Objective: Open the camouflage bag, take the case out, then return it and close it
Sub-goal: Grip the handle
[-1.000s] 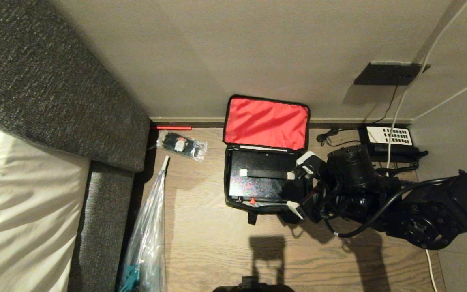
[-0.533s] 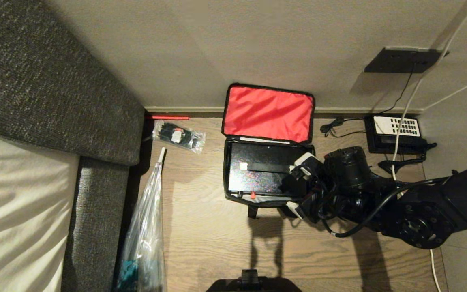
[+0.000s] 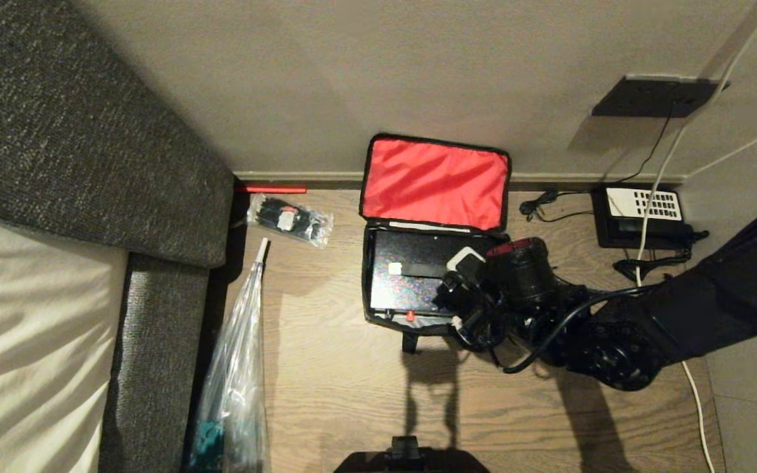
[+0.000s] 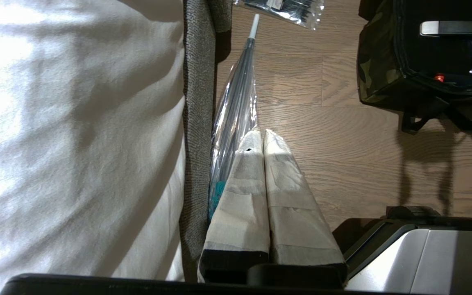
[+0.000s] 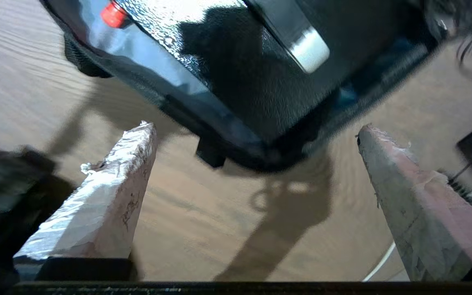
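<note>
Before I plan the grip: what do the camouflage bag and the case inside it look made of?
Camouflage bag: soft woven fabric, matte, sagging at the corner; lid lining a smooth red, nylon-like cloth. Case: rigid, probably plastic, with pebbled black gloss catching glints.

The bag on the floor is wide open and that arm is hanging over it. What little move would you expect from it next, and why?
Probably a short drop of the right claw onto the silver-tipped black handle of the glossy black case. The green camouflage fabric bag already has its red-lined lid flipped back, the case sits inside it, and the claw's taped fingers are spread wide and empty near the bag's corner.
</note>
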Controlling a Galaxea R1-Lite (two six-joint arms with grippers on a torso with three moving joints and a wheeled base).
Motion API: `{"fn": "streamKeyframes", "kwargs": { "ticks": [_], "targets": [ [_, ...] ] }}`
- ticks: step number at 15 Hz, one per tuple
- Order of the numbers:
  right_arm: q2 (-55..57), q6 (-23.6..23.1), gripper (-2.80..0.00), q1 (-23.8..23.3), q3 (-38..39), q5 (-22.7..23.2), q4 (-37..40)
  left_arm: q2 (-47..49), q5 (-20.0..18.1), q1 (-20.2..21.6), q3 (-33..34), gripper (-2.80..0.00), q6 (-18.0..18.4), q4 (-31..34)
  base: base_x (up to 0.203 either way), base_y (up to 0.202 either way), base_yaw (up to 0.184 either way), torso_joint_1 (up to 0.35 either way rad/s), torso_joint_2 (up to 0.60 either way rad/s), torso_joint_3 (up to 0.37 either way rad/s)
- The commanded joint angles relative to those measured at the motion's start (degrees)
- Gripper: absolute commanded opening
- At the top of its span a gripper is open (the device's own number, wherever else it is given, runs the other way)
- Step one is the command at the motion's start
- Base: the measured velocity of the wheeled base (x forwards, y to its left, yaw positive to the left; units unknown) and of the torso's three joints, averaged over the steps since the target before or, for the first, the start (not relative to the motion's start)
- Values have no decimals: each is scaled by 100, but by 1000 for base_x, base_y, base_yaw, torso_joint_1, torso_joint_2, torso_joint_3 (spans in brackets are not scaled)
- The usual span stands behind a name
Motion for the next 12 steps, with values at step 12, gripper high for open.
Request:
{"fn": "streamKeyframes", "kwargs": {
  "ticks": [12],
  "targets": [
    [1489, -2866, 0, 304, -466, -1619, -2387, 0, 2, 2, 0, -280, 1, 1, 0, 0, 0, 0, 0, 0]
  ]
}}
